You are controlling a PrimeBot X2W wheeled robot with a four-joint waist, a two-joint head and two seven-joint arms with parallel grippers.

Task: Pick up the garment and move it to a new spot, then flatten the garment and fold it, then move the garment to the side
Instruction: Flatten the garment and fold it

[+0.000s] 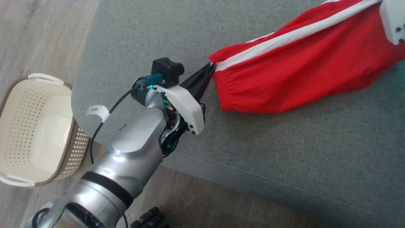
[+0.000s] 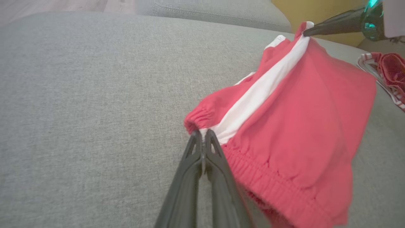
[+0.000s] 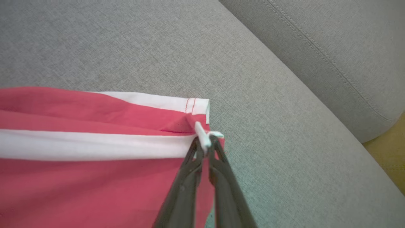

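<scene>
Holding red garment (image 1: 300, 72) stretched low across grey sofa cushion (image 1: 284, 158) with left claw (image 2: 202, 134) clamped on elastic waistband at white stripe and right claw (image 3: 205, 139) clamped on stripe's hem end; looks light, limp, so best gripping those thicker stitched edges.

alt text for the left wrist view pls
The left gripper pinches the gathered elastic edge of a red garment with a white stripe, spread over a grey cushion. At upper right, the right gripper holds the garment's far end.
</scene>
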